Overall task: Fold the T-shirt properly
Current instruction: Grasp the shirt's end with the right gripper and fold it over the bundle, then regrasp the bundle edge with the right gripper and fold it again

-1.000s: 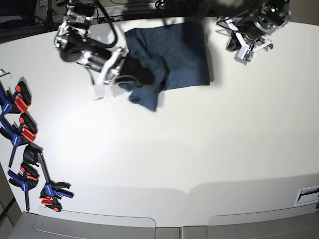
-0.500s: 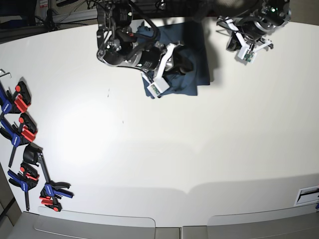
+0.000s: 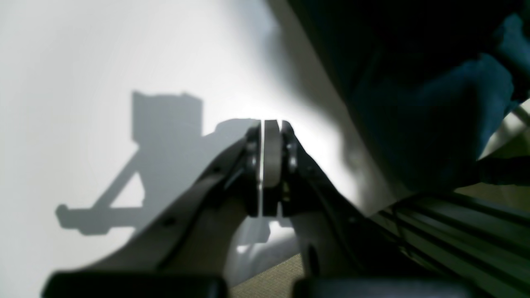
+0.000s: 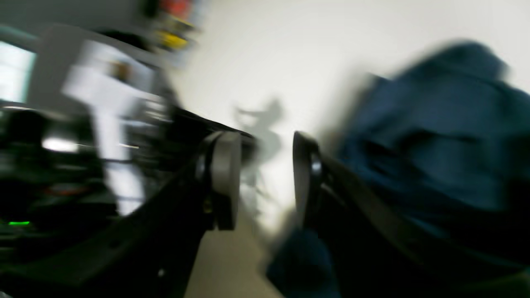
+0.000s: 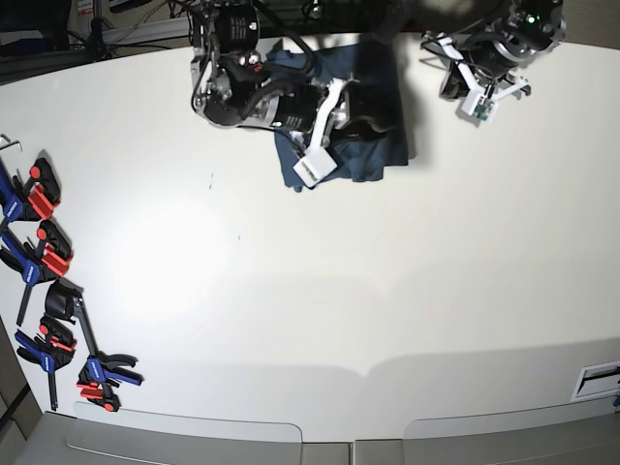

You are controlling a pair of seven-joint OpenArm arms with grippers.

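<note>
The dark navy-teal T-shirt (image 5: 371,158) lies folded in a compact block at the table's far middle. My right gripper (image 5: 354,114) hovers over the shirt's right half. In the right wrist view, which is blurred by motion, this gripper (image 4: 265,178) is open and empty, with the shirt (image 4: 434,136) to its right. My left gripper (image 5: 455,82) stays at the far right, off the shirt. In the left wrist view it (image 3: 271,165) is shut with pads together over bare white table, the shirt's edge (image 3: 434,124) to its upper right.
Several blue-and-red clamps (image 5: 46,257) lie along the table's left edge. The white table (image 5: 339,291) stretches toward the front edge. Dark equipment and cables stand behind the far edge.
My right arm swung right, carrying the shirt's loose lower-left flap over onto the body, and now sits above the narrower folded shirt. The left arm has not moved.
</note>
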